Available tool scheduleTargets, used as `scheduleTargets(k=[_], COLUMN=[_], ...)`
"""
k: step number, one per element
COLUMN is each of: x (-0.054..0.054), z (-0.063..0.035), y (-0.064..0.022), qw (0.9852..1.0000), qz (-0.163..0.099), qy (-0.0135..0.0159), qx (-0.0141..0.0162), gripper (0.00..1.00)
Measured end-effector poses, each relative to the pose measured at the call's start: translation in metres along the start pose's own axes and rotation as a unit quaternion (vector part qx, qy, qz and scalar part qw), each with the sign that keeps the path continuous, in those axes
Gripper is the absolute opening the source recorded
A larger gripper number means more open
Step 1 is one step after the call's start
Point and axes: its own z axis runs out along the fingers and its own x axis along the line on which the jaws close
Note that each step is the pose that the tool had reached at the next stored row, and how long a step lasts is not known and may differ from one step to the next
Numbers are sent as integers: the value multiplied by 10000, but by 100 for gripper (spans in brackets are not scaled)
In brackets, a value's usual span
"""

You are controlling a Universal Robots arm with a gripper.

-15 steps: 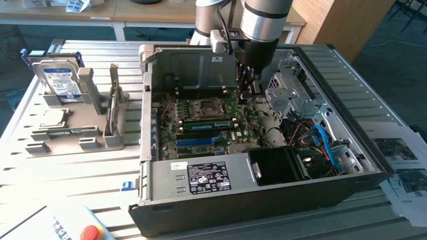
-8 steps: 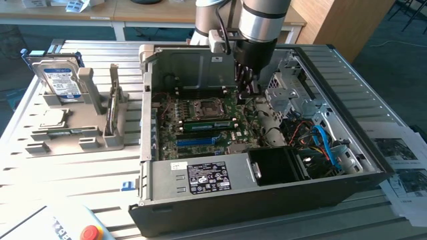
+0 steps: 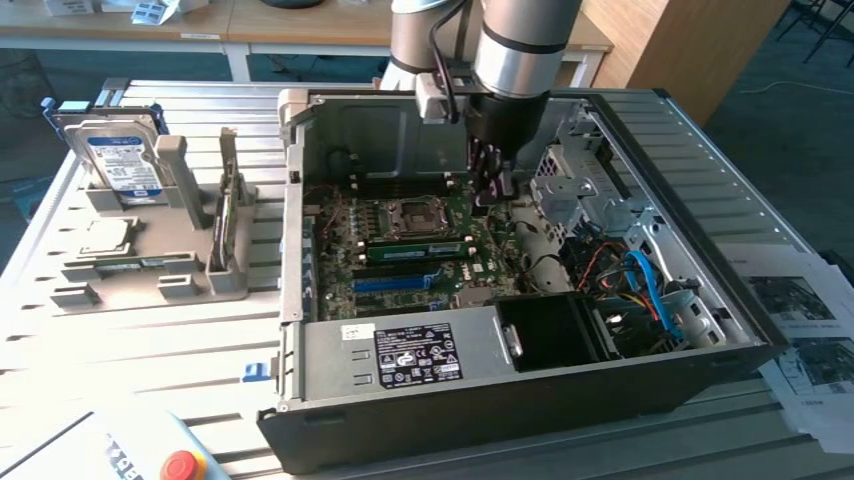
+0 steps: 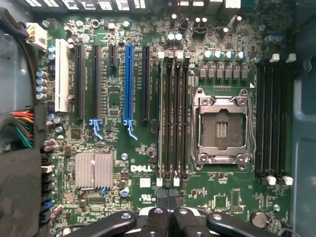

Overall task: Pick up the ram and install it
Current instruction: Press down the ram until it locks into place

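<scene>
The ram (image 3: 414, 250) is a long green stick seated on edge in a memory slot just in front of the processor socket (image 3: 407, 218), inside the open computer case (image 3: 534, 400). In the wrist view it shows as a thin pale edge (image 4: 160, 123) in the slot farthest from the socket (image 4: 221, 126). My gripper (image 3: 487, 190) hangs inside the case above the slots' end on the exterior view's right. Its black fingers (image 4: 157, 219) are pressed together with nothing between them, and the gripper (image 4: 168, 205) sits just off the slots' end. Whether it touches the ram I cannot tell.
A grey holder (image 3: 147, 270) at the exterior view's left carries a silver hard drive (image 3: 120, 160) and a thin upright board (image 3: 227, 210). A blue slot strip (image 3: 394, 283) lies nearer the power supply (image 3: 400, 355). Drive cage and cables (image 3: 641, 290) crowd the case's right side.
</scene>
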Motion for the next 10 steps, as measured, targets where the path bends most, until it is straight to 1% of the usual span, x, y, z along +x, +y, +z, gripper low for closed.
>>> scheduleTargets(k=[2,8,9,10], x=[0,0,2,2], z=[23,24,25,26], y=[0,0,-1,-4], qw=[10000,10000,10000,10000], qz=[0,0,0,-1], qy=[-1,-1,-5,-8], qx=[-1,-2,-4,-15], gripper=[10,10,10,10])
